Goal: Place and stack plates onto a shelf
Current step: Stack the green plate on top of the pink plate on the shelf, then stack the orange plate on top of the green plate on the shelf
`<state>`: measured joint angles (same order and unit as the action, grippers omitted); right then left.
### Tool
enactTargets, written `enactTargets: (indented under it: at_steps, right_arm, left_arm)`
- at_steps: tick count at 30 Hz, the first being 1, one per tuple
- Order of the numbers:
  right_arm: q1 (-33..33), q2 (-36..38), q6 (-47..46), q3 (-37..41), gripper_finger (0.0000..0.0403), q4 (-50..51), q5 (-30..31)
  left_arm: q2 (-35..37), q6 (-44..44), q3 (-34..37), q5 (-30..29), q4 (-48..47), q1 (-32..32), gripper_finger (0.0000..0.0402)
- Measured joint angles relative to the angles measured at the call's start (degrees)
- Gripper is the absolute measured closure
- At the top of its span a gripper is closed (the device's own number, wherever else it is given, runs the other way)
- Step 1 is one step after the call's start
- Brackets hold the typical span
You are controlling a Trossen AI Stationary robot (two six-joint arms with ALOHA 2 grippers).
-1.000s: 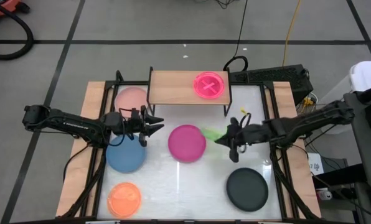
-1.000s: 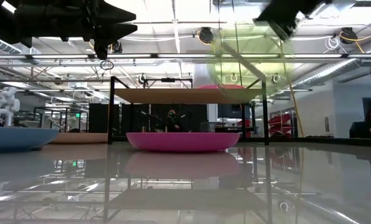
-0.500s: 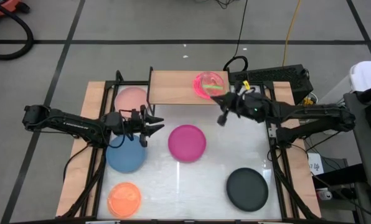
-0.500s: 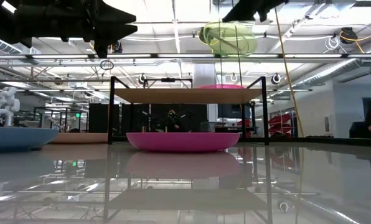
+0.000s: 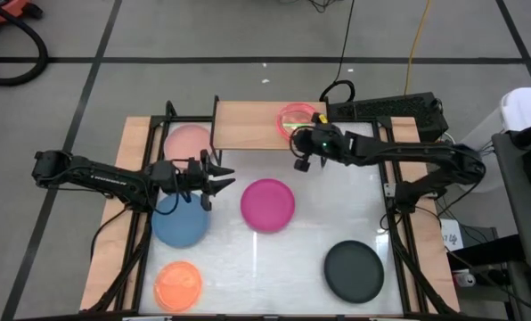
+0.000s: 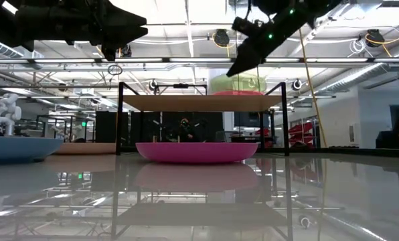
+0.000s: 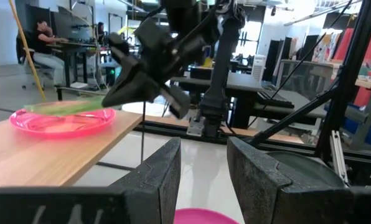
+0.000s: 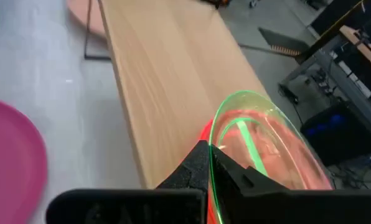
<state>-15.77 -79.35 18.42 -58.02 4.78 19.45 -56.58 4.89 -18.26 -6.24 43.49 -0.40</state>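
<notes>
Right gripper [image 5: 299, 143] has carried the translucent neon green plastic plate [image 8: 260, 146] from mid-table up to the small light-wood shelf on black legs [image 5: 248, 125]. It now sits low over the translucent neon pink plate [image 5: 294, 117] at the shelf's right end, fingers still clamped on the rim. Stack nearly made; release pending. Left gripper [image 5: 223, 176], fingers parted, unmoved near the blue plate [image 5: 180, 225].

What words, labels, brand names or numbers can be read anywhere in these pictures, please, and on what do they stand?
None can be read.
The plates, such as the magenta plate and black plate, are plain.
The shelf bears no marking.
The green exit-type sign in the room is too small to read.
</notes>
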Motion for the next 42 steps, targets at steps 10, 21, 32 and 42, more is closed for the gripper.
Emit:
enactTargets:
  at_steps: [10, 21, 32, 42]
  right_arm:
    - [-1.9, -1.1, 0.5, 0.0, 0.0377, -0.4, 0.0]
    - [-0.5, 0.5, 0.3, 0.0, 0.026, -2.5, 0.0]
    - [7.7, 9.8, -1.4, 0.0, 0.0246, -7.9, -2.9]
    - [19.2, 14.7, -4.9, 0.0, 0.0247, -8.1, -9.2]
  left_arm:
    - [0.0, 1.2, 0.0, 0.0, 0.0, 0.0, 0.0266]
    - [0.0, 3.6, 0.0, -4.7, -3.0, 0.0, 0.0266]
    - [0.0, 7.1, 0.0, -6.7, -4.8, 0.0, 0.0266]
    - [0.1, -3.2, -4.9, -6.2, -3.8, -3.1, 0.0266]
